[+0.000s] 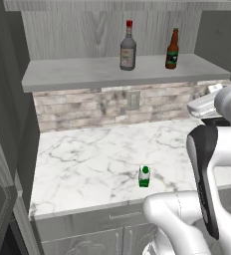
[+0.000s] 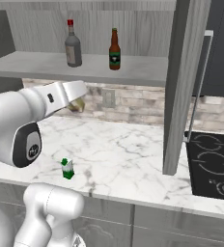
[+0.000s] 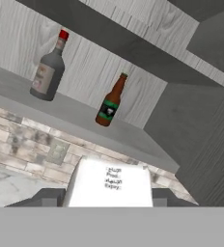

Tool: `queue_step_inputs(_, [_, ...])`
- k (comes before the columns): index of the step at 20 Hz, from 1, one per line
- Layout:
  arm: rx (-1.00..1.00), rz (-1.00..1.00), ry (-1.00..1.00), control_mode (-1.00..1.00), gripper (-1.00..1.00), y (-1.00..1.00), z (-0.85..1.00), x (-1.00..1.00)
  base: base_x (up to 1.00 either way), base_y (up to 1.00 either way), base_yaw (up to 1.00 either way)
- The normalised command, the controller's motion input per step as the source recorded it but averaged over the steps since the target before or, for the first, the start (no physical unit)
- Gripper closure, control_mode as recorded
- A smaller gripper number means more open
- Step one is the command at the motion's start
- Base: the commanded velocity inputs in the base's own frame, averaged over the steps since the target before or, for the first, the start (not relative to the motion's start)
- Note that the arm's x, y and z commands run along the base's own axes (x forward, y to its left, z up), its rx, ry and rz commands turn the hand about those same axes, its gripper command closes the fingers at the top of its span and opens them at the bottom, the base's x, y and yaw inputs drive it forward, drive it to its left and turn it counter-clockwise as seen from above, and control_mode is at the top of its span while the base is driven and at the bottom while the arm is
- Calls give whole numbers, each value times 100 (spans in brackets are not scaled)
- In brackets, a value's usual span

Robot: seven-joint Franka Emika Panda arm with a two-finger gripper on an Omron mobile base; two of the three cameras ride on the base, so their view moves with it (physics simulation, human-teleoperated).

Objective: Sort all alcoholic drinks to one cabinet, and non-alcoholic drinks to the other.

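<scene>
**Ana:** Hand view first: the cream-yellow carton (image 3: 109, 183) sits between the dark fingertips (image 3: 46, 198), so the gripper (image 3: 106, 202) is clenched on it. Behind it stand both bottles on the long shelf (image 3: 75, 118) of the wide cabinet, the clear-grey bottle (image 3: 49, 67) to the left and the brown bottle (image 3: 110, 101) to its right.

**Ben:** So the alcohol looks already sorted. In the right base view the carton (image 2: 77, 104) hangs above the marble surface (image 2: 133, 154), below the shelf's front edge, well left of the grey upright panel (image 2: 179, 87) that divides this bay from the oven side.

**Ana:** Then I'd judge the step to be carrying this carton to the narrower cabinet in the tall oven unit. I cannot see that niche's shelf from here, so its height is a guess.

**Ben:** Doing it well: keep the carton upright, draw back from the shelf lip before swinging right, and pass the panel on the near side rather than clipping it. The base may need to drive.

**Ana:** And the green-and-white carton (image 1: 144, 177) stands near the surface's front edge, close to the arm. Keep the elbow from sweeping it off.

**Ben:** Agreed. Set down square on the shelf, release only once it rests flat.
</scene>
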Motion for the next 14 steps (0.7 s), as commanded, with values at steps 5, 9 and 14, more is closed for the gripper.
queue_step_inputs(5, [1,0,0,-100,100,8,0,-1,0,0,0])
queue_step_inputs(9, [0,0,0,-100,100,1,0,0,0,0,0])
queue_step_inputs(14, [0,0,0,-100,100,0,0,0,0,0,0])
